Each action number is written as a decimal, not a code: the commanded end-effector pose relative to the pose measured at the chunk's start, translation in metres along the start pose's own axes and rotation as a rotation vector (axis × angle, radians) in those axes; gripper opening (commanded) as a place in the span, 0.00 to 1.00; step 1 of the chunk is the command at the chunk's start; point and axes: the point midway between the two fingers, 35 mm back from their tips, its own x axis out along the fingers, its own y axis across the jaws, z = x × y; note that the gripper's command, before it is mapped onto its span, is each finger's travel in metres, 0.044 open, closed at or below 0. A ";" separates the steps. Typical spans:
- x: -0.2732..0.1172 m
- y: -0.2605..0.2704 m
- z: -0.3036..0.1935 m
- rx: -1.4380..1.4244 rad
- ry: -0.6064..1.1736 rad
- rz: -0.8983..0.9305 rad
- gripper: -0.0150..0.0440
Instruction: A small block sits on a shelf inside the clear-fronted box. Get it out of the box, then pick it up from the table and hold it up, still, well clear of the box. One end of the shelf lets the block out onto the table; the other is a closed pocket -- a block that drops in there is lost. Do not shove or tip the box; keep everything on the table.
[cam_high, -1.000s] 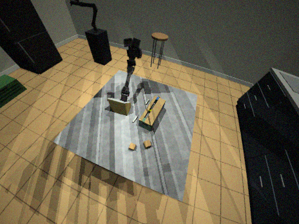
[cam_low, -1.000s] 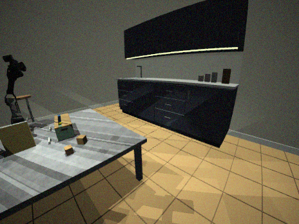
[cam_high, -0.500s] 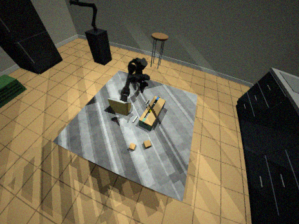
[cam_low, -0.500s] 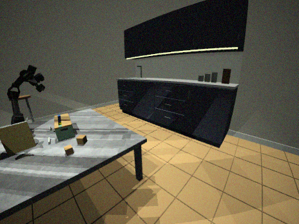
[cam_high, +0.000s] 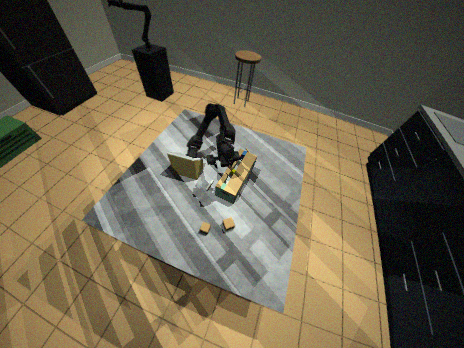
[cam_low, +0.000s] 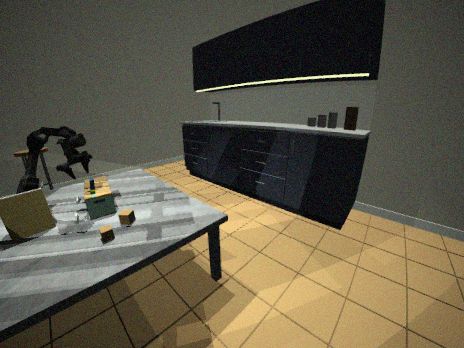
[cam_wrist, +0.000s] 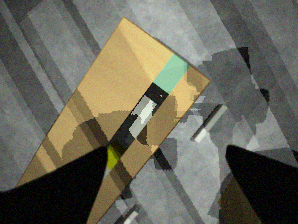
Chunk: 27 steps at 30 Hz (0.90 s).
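The box (cam_high: 229, 189) (cam_low: 100, 208) (cam_wrist: 95, 75) stands on the table, with a wooden top and a green end face. A narrow slot runs along its top, with a teal patch (cam_wrist: 171, 74) at one end and a blue part (cam_low: 92, 184) at the other. A yellow piece (cam_high: 233, 171) (cam_low: 92, 191) (cam_wrist: 113, 158) shows in the slot; I cannot tell whether it is the small block. The shelf is not clearly visible. My gripper (cam_high: 223, 162) (cam_low: 82, 173) (cam_wrist: 166, 152) is open and empty above the box, fingers pointing down; in the wrist view the left finger partly covers the box.
A tan upright panel (cam_high: 186, 166) (cam_low: 27, 215) stands beside the box. Two wooden cubes, one (cam_high: 205, 228) (cam_low: 106, 233) and another (cam_high: 228, 224) (cam_low: 127, 216), lie beyond the box's green end. A pale bar (cam_wrist: 210, 123) lies beside the box's long side.
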 end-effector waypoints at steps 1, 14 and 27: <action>0.050 0.007 -0.033 0.396 0.300 0.007 0.93; 0.073 0.011 -0.052 0.661 0.467 -0.032 0.93; 0.090 0.011 -0.055 0.662 0.465 -0.032 0.93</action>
